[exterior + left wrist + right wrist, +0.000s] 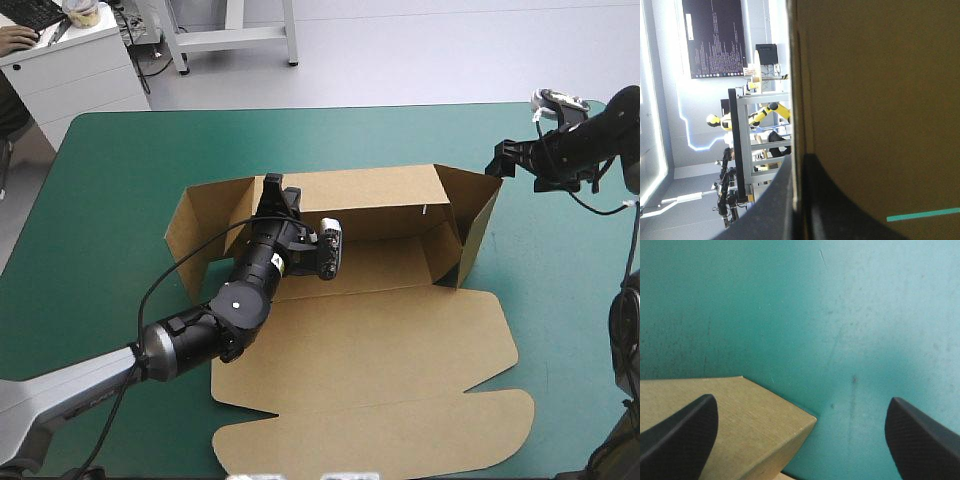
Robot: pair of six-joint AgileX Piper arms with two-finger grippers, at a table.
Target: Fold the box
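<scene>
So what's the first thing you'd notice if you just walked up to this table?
The big brown box in the middle of the teal-green table, its back and side walls standing and its lid lying flat toward the near edge. The left gripper pinches the back wall's top edge, and the right gripper hangs open by the box's far right corner.

The surface (pixel 100 200) is lit brightly and evenly from overhead in the high view, and only soft shadows are cast: a faint one under the left arm (pixel 190 345) onto the flat lid of the box (pixel 400 370), a deeper one within its raised walls. In the left wrist view the box is held in dim shade against a bright background. In the right wrist view a pale sheen is spread over the surface ahead of the right claw (pixel 801 399), and the box corner's side face is shaded.
</scene>
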